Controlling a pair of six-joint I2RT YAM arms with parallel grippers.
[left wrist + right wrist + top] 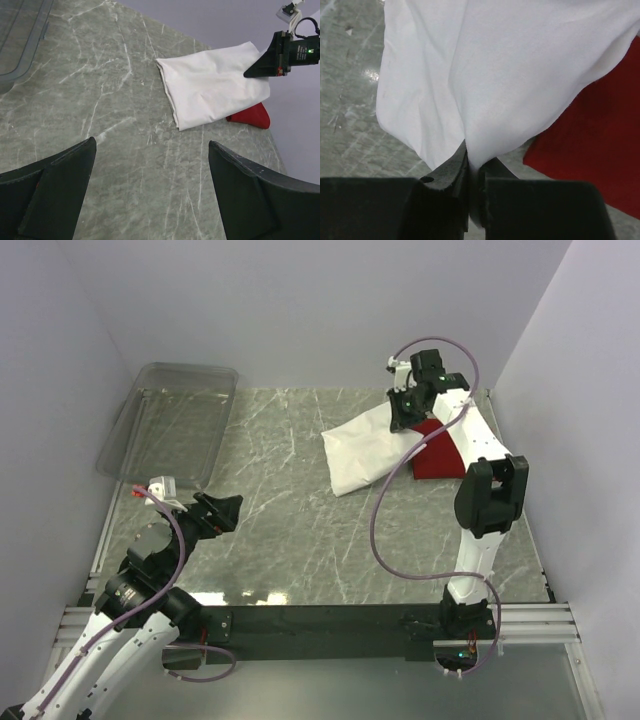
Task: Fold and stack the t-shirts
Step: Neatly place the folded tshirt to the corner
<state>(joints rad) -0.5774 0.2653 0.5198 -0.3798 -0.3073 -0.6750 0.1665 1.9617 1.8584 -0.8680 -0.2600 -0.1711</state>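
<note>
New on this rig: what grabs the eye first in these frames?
The white t-shirt stands out at the far right of the table, a bright folded slab with its far edge pinched in the shut right pincer. A red t-shirt peeks out from beneath it on the right side. At the near left, the left pincer hangs wide open over bare marble, with a clear bin at the far left.

Open table (300,530) between bin (165,425) and white t-shirt (365,450)
</note>
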